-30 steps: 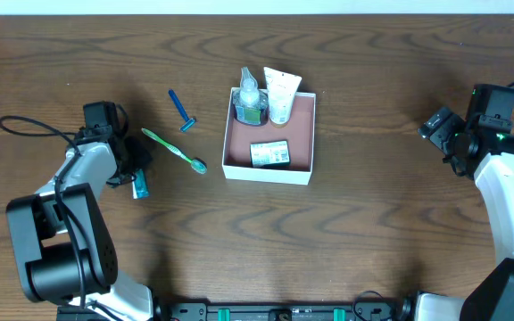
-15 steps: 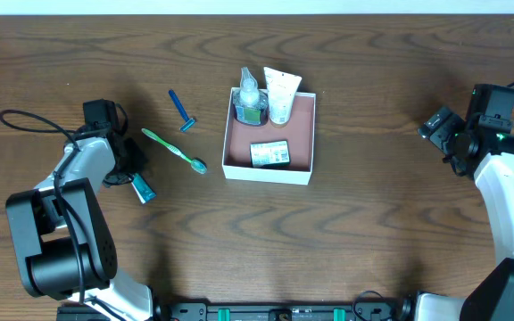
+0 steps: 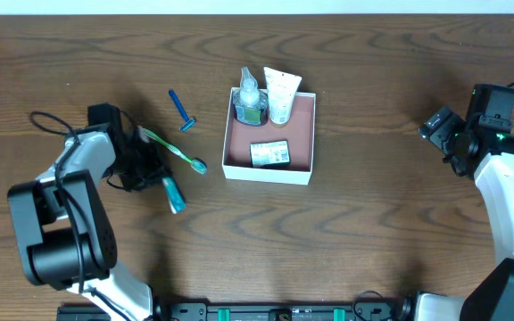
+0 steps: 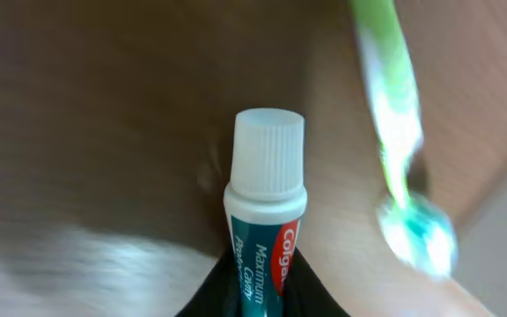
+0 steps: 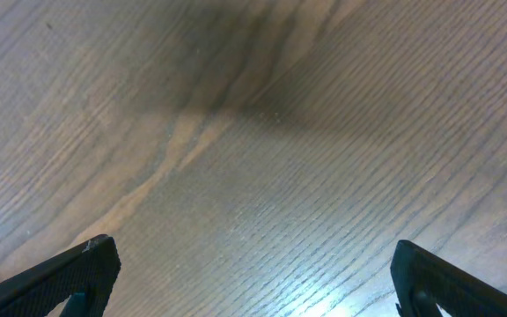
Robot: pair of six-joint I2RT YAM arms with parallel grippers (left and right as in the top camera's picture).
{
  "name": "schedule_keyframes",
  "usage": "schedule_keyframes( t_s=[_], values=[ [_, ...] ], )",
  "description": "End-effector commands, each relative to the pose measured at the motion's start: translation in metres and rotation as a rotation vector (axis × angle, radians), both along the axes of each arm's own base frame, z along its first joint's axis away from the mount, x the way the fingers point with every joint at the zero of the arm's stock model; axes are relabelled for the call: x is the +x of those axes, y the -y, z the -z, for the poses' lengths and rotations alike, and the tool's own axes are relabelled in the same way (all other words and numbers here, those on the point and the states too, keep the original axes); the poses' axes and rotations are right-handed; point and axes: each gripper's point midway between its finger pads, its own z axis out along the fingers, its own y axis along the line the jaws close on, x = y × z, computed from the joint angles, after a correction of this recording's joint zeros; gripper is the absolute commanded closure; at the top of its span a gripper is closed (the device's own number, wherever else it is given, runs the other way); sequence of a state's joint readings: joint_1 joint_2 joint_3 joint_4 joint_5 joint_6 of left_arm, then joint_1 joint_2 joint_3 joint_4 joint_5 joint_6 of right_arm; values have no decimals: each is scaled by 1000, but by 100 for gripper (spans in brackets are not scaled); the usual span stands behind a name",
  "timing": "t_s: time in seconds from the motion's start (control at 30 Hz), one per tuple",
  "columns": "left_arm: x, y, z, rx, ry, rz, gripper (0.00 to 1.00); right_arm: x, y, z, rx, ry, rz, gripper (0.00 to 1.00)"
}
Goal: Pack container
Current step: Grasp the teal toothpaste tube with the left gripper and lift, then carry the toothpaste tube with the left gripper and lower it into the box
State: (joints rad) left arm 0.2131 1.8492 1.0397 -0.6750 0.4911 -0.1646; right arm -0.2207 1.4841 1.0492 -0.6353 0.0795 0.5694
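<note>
Only the left wrist view reads Colgate on the tube the left hand pinches; right hand spread above counter.

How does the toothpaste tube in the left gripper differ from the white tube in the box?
The toothpaste tube is teal, smaller and held by the left gripper outside the container; the white tube is larger and lies inside, overlapping its back rim. Both are toiletry tubes.
</note>
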Motion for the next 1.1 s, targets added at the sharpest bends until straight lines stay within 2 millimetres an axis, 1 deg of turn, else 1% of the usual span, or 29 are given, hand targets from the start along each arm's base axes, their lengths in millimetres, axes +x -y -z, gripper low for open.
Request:
schedule_keyframes(
  t_s=[0.0,0.13,0.2,0.37,0.43,0.53,0.6,0.67,0.7,0.77,0.83,0.97,1.07],
  values=[
    [16,29,-37,-135,128,154,87,-1,4,0,-1,-2,19,1],
    [24,40,-76,-110,233,222,87,-1,4,1,-1,-2,19,1],
    [28,45,-99,-93,306,243,87,-1,4,1,-1,-2,19,1],
    [30,59,-164,-57,496,281,87,-1,4,1,0,-2,19,1],
    [28,69,-191,-54,572,284,87,-1,4,1,0,-2,19,1],
    [24,93,-231,-53,709,307,87,-1,4,0,-1,-2,19,1],
    [22,108,-251,-40,780,316,87,-1,4,1,0,-2,19,1],
    [21,123,-264,-21,833,322,87,-1,4,1,-1,-2,19,1],
    [21,131,-269,-8,854,323,87,-1,4,1,-1,-2,19,1],
    [21,146,-271,19,873,329,87,-1,4,1,-1,-2,19,1],
    [21,162,-267,50,876,340,87,-1,4,1,-1,-2,19,1],
    [21,201,-248,85,864,395,87,-1,4,1,0,-2,19,1],
    [23,225,-234,108,864,439,87,-1,4,0,0,-2,19,1]
  ],
)
